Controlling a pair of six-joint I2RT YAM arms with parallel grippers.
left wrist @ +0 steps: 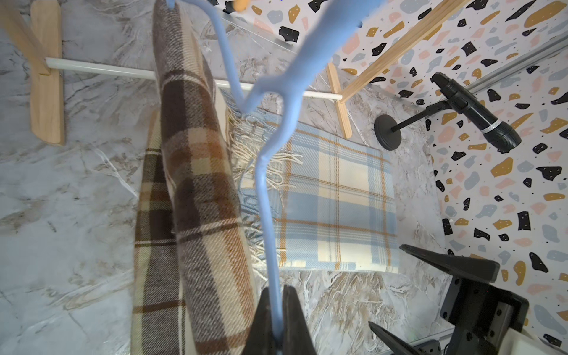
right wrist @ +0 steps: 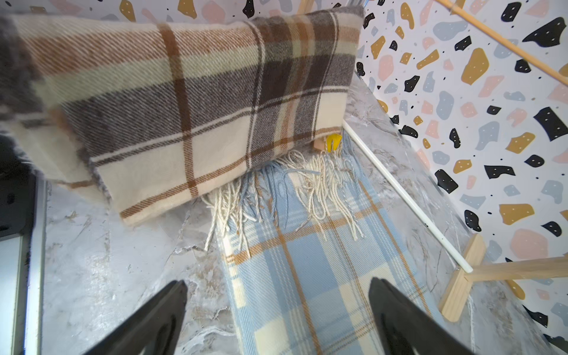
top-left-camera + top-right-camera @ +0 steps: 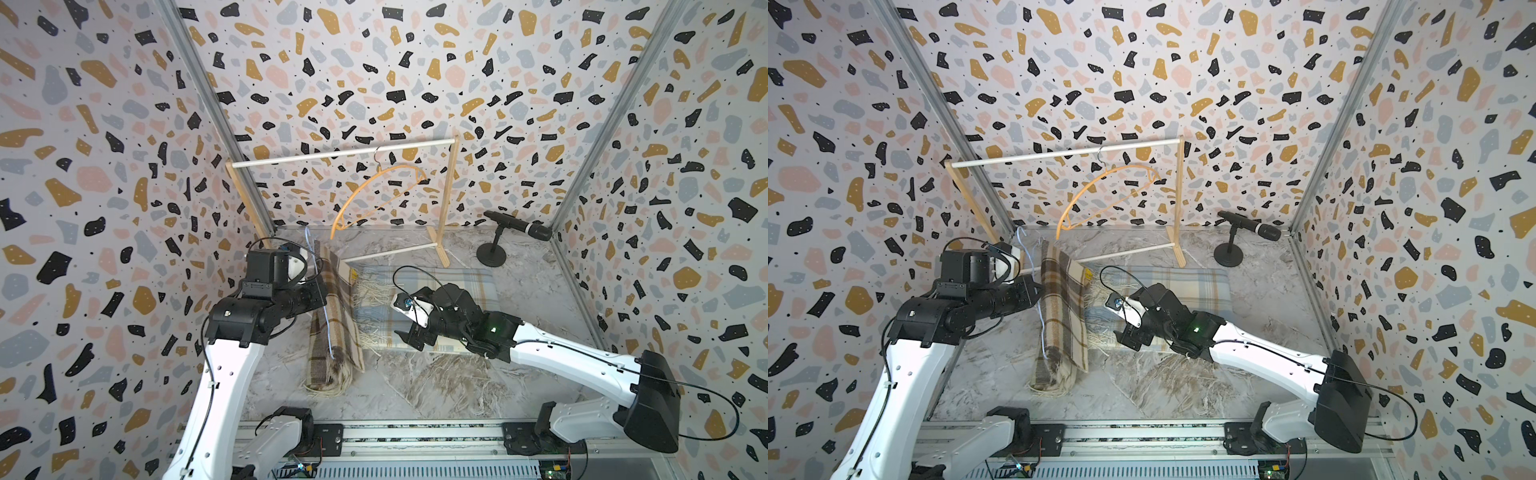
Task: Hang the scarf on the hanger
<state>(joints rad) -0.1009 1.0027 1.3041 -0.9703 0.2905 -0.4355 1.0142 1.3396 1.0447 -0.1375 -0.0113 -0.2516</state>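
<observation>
You have a black microphone [image 3: 519, 226] on a round-based stand just beside the wooden rack [image 3: 451, 187], both on the marbled tabletop [image 3: 532, 299] before the terrazzo wall [image 3: 332, 62].

Brown plaid scarf [image 1: 196, 184] over blue hanger [image 1: 266, 215]

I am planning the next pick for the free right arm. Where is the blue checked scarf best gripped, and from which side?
Probably the long folded edge nearest the robot, about midway, coming straight down with the open right gripper. The blue scarf lies flat in layers, so only an edge gives bite; its fringed end is loose and crowded by the brown scarf.
</observation>
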